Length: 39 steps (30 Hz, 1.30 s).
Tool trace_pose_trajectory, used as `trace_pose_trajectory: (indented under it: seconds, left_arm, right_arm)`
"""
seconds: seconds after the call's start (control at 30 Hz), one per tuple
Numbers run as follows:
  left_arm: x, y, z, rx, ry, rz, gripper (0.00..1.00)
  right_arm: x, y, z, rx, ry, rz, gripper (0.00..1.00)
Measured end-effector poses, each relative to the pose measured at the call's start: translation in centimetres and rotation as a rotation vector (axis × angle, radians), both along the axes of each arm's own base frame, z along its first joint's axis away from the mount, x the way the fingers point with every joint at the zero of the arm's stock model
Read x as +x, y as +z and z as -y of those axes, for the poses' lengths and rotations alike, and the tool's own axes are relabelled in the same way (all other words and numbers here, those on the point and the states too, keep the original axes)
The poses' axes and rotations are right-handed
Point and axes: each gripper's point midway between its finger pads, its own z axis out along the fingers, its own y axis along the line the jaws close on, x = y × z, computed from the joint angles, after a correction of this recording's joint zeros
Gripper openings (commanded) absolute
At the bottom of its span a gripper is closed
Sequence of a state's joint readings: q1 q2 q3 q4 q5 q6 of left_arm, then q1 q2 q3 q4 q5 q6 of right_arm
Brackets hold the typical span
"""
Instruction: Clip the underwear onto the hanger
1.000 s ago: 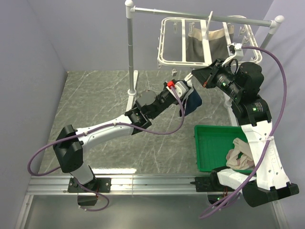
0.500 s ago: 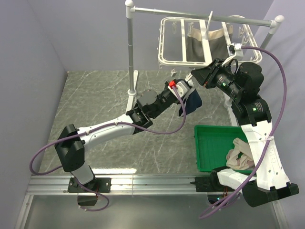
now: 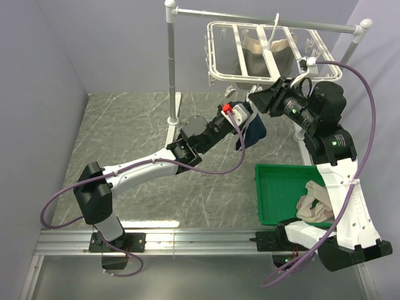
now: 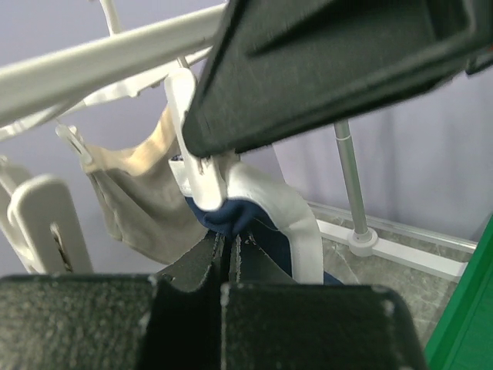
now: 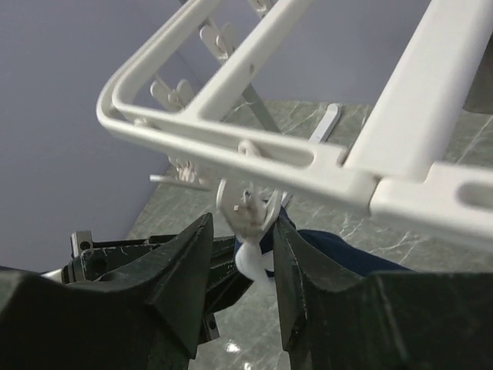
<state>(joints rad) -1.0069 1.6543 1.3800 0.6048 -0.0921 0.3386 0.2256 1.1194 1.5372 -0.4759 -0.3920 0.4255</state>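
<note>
The navy underwear (image 3: 253, 129) hangs bunched from my left gripper (image 3: 242, 115), which is shut on its top edge (image 4: 229, 218) just under the white hanger (image 3: 237, 76). A small white clip (image 4: 192, 166) on the hanger's near rail meets that edge beside the white waistband (image 4: 289, 220). My right gripper (image 3: 255, 100) is open. Its black fingers (image 5: 189, 258) stand on either side of the same clip (image 5: 248, 210), the right one close against it. Navy cloth (image 5: 347, 247) shows behind them. Whether the clip bites the fabric I cannot tell.
An olive-grey garment with a beige band (image 3: 259, 56) hangs inside the hanger. The hanger is hooked on a grey crossbar (image 3: 250, 19) of a white pole stand (image 3: 170, 69). A green tray (image 3: 275, 187) at the right holds a beige cloth (image 3: 315, 206).
My right gripper has gone from shut on the clip to open around it. The hanger's frame has tilted and risen. My left gripper stays shut on the underwear, barely shifted.
</note>
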Motion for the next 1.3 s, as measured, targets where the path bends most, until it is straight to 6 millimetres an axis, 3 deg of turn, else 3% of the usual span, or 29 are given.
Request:
trace_pose_trajectory:
  seconds: [0.17,0.3,0.43,0.77,1.3]
  left_arm:
    - [-0.1,1.0,0.0,-0.018,-0.002,0.010,0.00]
    - [-0.1,1.0,0.0,-0.019,-0.003,0.009,0.02]
    - [-0.1,0.9,0.0,-0.019,-0.005,0.001,0.16]
    - [-0.5,-0.9,0.2,0.014,-0.035,-0.079,0.48]
    - [-2.6,-3.3,-2.5,0.086,-0.048,-0.195,0.55]
  right_arm:
    - [-0.3,-0.5,-0.2,-0.004,0.014,-0.024,0.48]
    - [-0.5,-0.4,-0.2,-0.005,0.018,-0.024,0.58]
    - [-0.9,-0.1,-0.1,-0.011,0.020,-0.015,0.67]
    - [-3.3,0.2,0.7,-0.066,0.026,0.018,0.75]
    - [-7.8,0.4,3.3,-0.172,-0.030,0.106,0.77]
